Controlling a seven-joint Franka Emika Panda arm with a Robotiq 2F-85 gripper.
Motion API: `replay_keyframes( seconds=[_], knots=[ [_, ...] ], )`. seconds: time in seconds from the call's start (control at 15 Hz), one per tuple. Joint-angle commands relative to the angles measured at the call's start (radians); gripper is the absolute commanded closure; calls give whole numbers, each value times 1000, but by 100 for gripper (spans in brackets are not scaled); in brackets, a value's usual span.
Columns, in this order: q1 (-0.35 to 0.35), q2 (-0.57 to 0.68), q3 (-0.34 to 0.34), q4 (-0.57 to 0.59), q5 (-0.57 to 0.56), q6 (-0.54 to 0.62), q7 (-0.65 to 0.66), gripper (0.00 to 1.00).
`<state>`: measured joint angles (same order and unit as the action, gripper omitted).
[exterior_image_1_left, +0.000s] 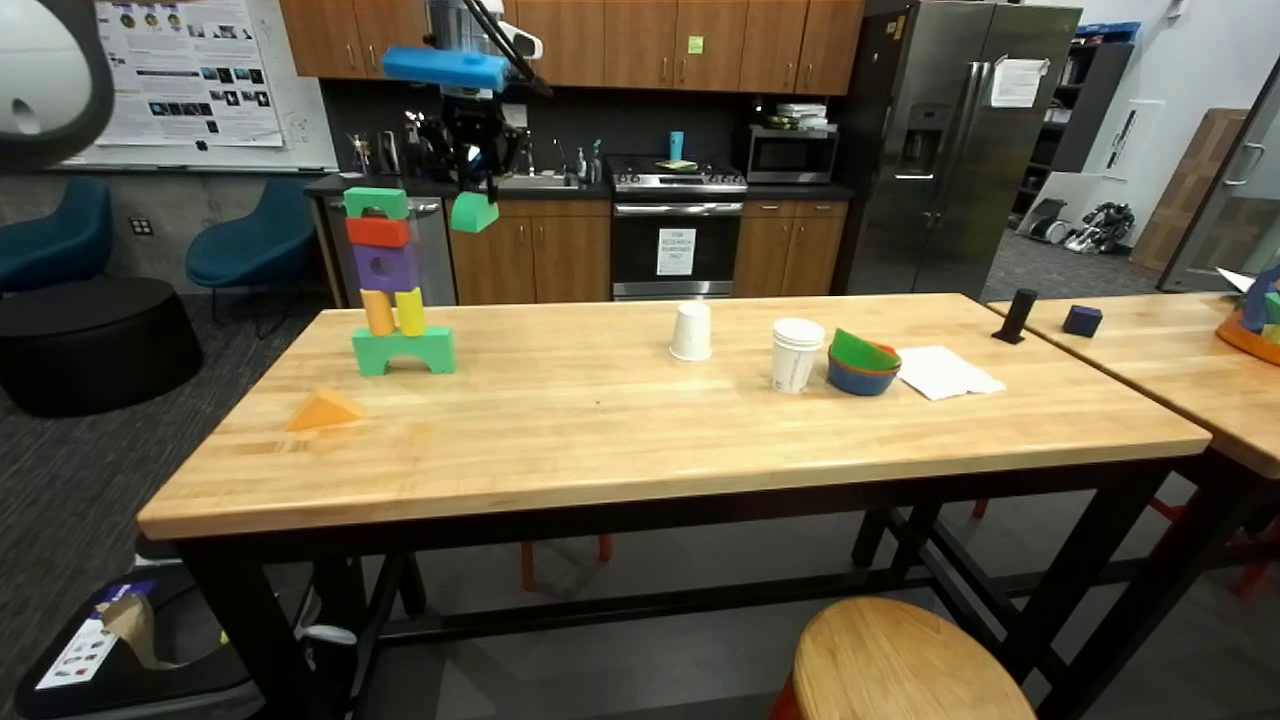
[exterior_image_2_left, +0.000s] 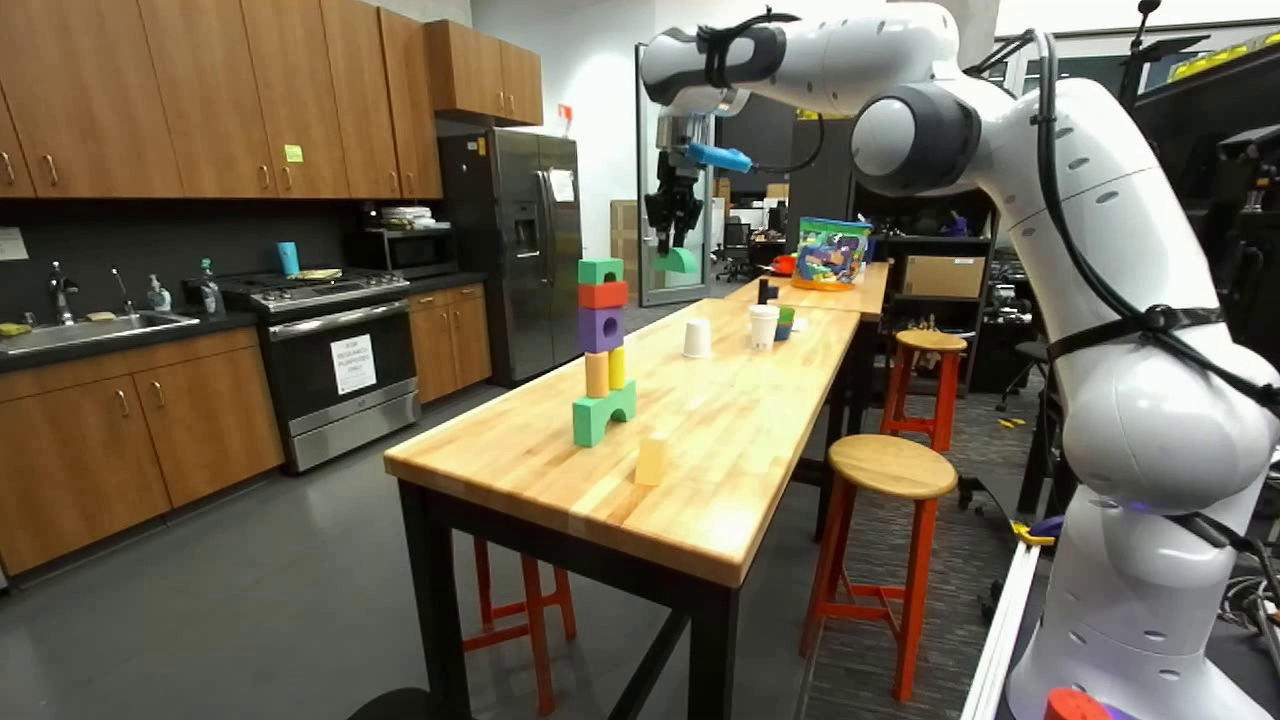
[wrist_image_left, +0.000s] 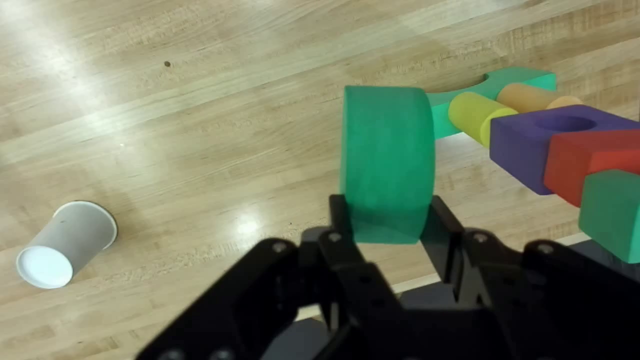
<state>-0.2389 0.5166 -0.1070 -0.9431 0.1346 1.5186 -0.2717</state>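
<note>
A white robot arm extends over a wooden worktop, its pincer closed firmly on a green half-round block held in the air. In both exterior views the block hangs near a tower of coloured pieces, about level with its top and apart from it. At the tower's foot stands a green arch; on it, a yellow cylinder and an orange cylinder stand upright side by side, bearing a purple block pierced by a round hole, then a red block and, at the summit, a small green arched piece. An orange wedge lies on the worktop near the tower. Farther along are an upside-down white cup, a stack of upright white cups, a set of nested bowls, the topmost green and tipped to one side, and a white sheet lying just beside the bowls. Seen from above in the wrist view, the green half-round block shows between the upside-down white cup, at the left of the frame, and the tower, at the right. Behind the worktop, in an exterior view, stand a stove and a dark steel refrigerator; on the near side is a round wooden stool.
</note>
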Motion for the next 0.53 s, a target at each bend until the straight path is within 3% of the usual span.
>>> replay_keyframes(
  seconds=[0.0,0.2,0.27,0.47],
  knots=[
    [10,-56,2,-5,-24,-29,-52,86],
    [18,-75,0,-2,-35,-21,-71,86],
    [13,-52,0,4,-18,-8,-45,61],
    [17,-62,0,4,-21,-8,-53,61]
  ],
)
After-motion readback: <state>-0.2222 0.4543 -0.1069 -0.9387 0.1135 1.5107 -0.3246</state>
